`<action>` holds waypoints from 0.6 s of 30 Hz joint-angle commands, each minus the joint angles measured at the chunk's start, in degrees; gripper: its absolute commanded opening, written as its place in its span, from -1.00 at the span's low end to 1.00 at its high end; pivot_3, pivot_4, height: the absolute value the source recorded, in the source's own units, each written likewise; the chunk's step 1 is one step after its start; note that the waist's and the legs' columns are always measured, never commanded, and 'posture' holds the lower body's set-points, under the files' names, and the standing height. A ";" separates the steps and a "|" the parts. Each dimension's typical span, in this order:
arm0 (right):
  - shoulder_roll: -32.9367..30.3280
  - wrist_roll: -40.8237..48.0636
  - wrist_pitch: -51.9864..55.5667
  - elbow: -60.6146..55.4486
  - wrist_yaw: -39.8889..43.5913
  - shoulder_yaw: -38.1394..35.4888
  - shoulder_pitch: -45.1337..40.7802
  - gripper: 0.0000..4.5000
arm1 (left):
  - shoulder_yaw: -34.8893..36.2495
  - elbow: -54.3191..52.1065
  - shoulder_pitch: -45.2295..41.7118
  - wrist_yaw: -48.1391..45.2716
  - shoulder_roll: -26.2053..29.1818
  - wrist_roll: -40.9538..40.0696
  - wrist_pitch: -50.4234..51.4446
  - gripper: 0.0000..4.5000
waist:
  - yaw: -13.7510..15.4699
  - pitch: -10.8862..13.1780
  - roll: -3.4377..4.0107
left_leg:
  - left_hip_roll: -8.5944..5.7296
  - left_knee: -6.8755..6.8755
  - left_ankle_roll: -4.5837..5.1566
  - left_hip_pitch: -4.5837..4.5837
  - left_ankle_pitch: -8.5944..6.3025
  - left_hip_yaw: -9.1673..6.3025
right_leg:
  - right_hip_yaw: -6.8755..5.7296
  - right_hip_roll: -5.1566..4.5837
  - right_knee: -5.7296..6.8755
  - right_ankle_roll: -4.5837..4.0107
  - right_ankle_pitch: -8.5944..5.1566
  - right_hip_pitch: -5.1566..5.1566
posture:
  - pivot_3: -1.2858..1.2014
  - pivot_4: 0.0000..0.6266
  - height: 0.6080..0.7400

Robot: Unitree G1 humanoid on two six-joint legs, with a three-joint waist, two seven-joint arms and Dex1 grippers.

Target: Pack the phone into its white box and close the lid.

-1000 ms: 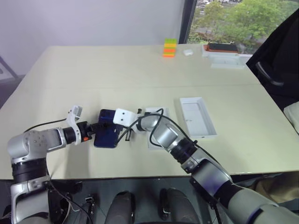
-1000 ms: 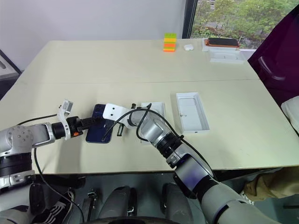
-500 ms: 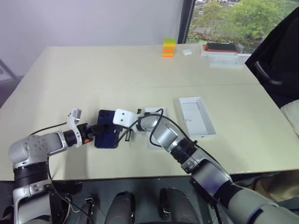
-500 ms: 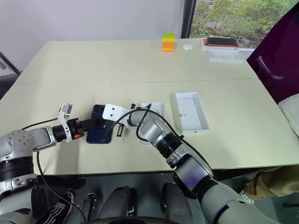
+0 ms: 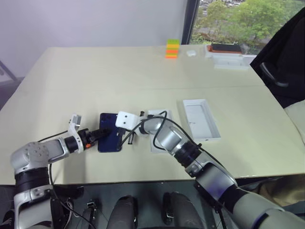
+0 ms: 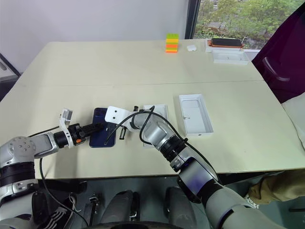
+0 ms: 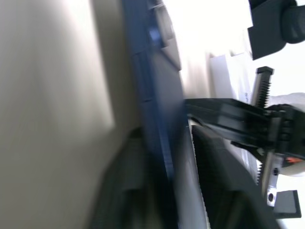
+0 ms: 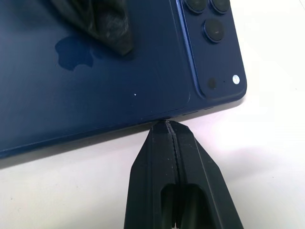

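Note:
The phone (image 5: 110, 129) is a dark navy slab lying flat on the table, camera cluster (image 8: 209, 19) at its far left corner. My left gripper (image 5: 102, 134) is closing around the phone's left edge; the left wrist view shows the slab (image 7: 157, 95) edge-on between the two fingers (image 7: 219, 186). My right gripper (image 8: 167, 125) is shut and empty, its tips against the phone's right edge. The lid (image 5: 201, 119), an open tray white inside, lies further right. Another white tray (image 5: 159, 116) lies mostly under my right forearm; I cannot tell whether it is the white box.
At the table's far edge stand a stack of coloured blocks (image 5: 172, 49), a small white case (image 5: 191, 53) and another phone on white boxes (image 5: 228, 48). A dark chair (image 5: 281, 67) sits at the right. A black cable (image 5: 164, 117) loops over my right wrist.
My left gripper has partly closed its fingers around the phone's left edge and its wrist has rolled a little. The right arm and the phone have stayed in place.

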 commanded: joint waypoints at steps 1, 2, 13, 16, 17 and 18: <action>0.24 -0.40 -0.07 -1.06 0.06 0.56 0.44 -1.00 | -3.02 1.39 2.06 2.64 -0.63 2.23 1.33 -0.97 | -0.15 -0.06 -0.05 | 0.00 0.00 0.00 0.05 0.00 -0.01 | -0.01 0.00 -0.01 -0.01 -0.01 0.04 | 0.03 -0.52 1.00; 0.20 -0.43 -0.08 -1.16 0.08 0.55 0.47 -1.00 | -3.16 1.32 2.17 2.61 -0.63 2.17 1.23 -0.97 | -0.17 -0.06 -0.05 | 0.00 0.00 0.00 0.05 0.00 -0.02 | -0.01 -0.01 -0.01 -0.02 -0.01 0.04 | 0.03 -0.52 1.00; -2.17 4.75 2.59 -9.31 4.33 -3.96 1.94 -1.00 | 1.51 3.96 2.49 1.83 -0.91 -2.59 3.61 -0.97 | -0.29 -0.05 -0.05 | -0.02 -0.03 0.01 -0.05 -0.01 -0.03 | -0.01 -0.06 -0.10 0.01 -0.04 -0.01 | 0.03 -0.52 1.00; -2.84 13.12 7.23 -16.23 9.77 -9.58 2.82 -1.00 | 3.89 4.15 2.59 1.19 -0.83 -4.50 3.97 -0.97 | -0.38 -0.03 -0.03 | -0.01 -0.04 0.01 -0.13 -0.01 -0.03 | -0.01 -0.04 -0.08 0.04 -0.02 -0.11 | 0.03 -0.52 1.00; -3.16 14.73 7.88 -18.10 10.65 -10.53 3.07 -1.00 | 4.74 4.25 2.45 1.42 -0.99 -5.05 3.92 -0.97 | -0.45 -0.03 -0.02 | 0.00 -0.05 0.01 -0.14 -0.01 -0.03 | -0.01 -0.04 -0.08 0.05 -0.02 -0.13 | 0.03 -0.52 1.00; -3.51 16.03 8.49 -19.84 10.87 -11.62 3.19 -1.00 | 5.54 4.40 2.27 1.68 -1.03 -5.60 4.08 -0.97 | -0.50 -0.02 -0.02 | 0.02 -0.05 0.01 -0.15 -0.02 -0.03 | -0.01 -0.04 -0.07 0.05 -0.01 -0.15 | 0.03 -0.52 1.00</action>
